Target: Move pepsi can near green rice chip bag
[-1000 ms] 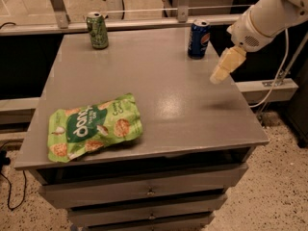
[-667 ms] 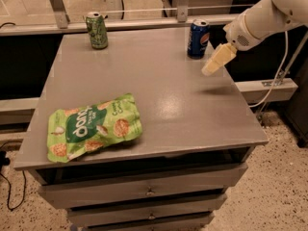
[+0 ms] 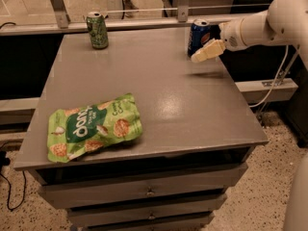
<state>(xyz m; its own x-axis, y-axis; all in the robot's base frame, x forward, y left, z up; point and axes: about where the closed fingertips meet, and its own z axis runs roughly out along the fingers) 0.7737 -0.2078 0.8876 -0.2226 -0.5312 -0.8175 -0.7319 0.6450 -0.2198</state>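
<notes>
The pepsi can (image 3: 198, 35) stands upright at the back of the counter (image 3: 192, 105), right against the tip of the end effector (image 3: 204, 53), on its far left side as the camera sees it. Over the last 1 second the end effector has slid up and leftward from open counter to the can's lower right flank, while the can itself has not shifted. I judge this to be the end of the approach, with the grasp not yet made and the carry still to come.

The end effector appears to touch or nearly touch the can's side. I cannot tell whether it is spread or pressed together, and it does not look to be holding anything.

The green rice chip bag (image 3: 94, 127) lies flat well away from the end effector, toward the front left. A green can (image 3: 97, 30) stands far off to its left at the back edge.
</notes>
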